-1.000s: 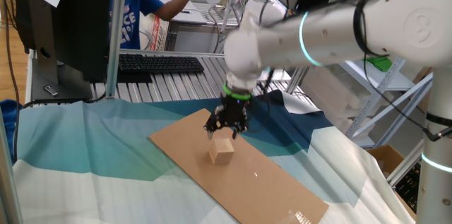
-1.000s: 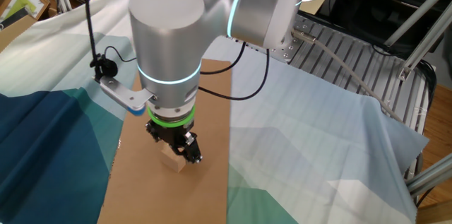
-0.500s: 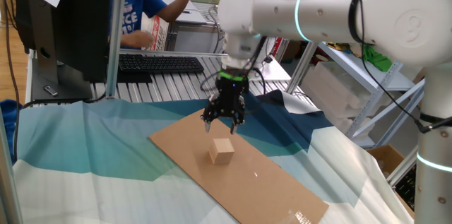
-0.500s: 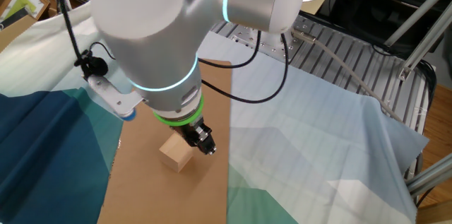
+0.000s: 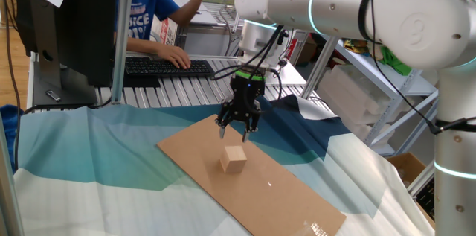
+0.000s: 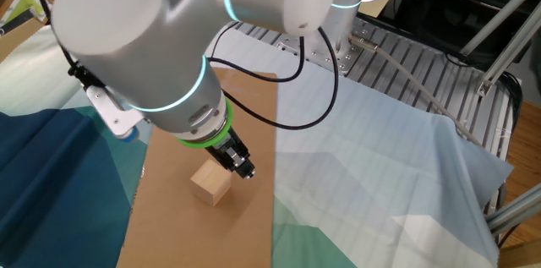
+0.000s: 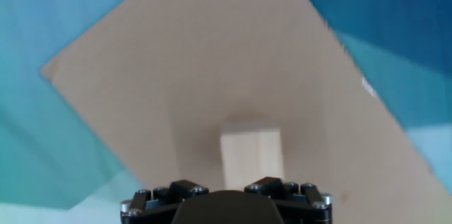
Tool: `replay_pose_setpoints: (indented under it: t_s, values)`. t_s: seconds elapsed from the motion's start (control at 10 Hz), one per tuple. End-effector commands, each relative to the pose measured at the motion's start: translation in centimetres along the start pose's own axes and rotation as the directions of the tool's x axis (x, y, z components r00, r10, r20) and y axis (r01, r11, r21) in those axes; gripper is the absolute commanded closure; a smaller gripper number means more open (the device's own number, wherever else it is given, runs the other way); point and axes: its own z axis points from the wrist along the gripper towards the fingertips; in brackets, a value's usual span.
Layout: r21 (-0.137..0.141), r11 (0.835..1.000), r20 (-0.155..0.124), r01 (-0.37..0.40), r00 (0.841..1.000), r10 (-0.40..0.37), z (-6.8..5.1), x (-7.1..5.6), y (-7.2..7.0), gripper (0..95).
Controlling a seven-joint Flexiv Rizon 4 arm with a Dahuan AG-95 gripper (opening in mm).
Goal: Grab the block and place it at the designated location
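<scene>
The block is a small light tan wooden cube standing on the long brown cardboard sheet. It also shows in the other fixed view and in the hand view. My gripper hangs a little above and behind the block, with its fingers spread and nothing between them. In the other fixed view my gripper is just right of the block's top and clear of it. The hand view shows only the gripper's base, not the fingertips. I see no dark round dot in any view.
The cardboard lies on a teal and white cloth. Small white marks sit near the sheet's near end. A keyboard with a person's hand on it and a monitor stand behind the table.
My gripper was down around the block one second ago. It has let go and risen straight up, and the arm has swung. The block has stayed where it was.
</scene>
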Motion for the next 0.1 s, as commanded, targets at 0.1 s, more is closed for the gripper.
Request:
replay_pose_setpoints:
  t_s: [0.1]
  values:
    - [0.009,1.000,0.007,-0.006,1.000,0.006,0.11,0.27,-0.24,38.0]
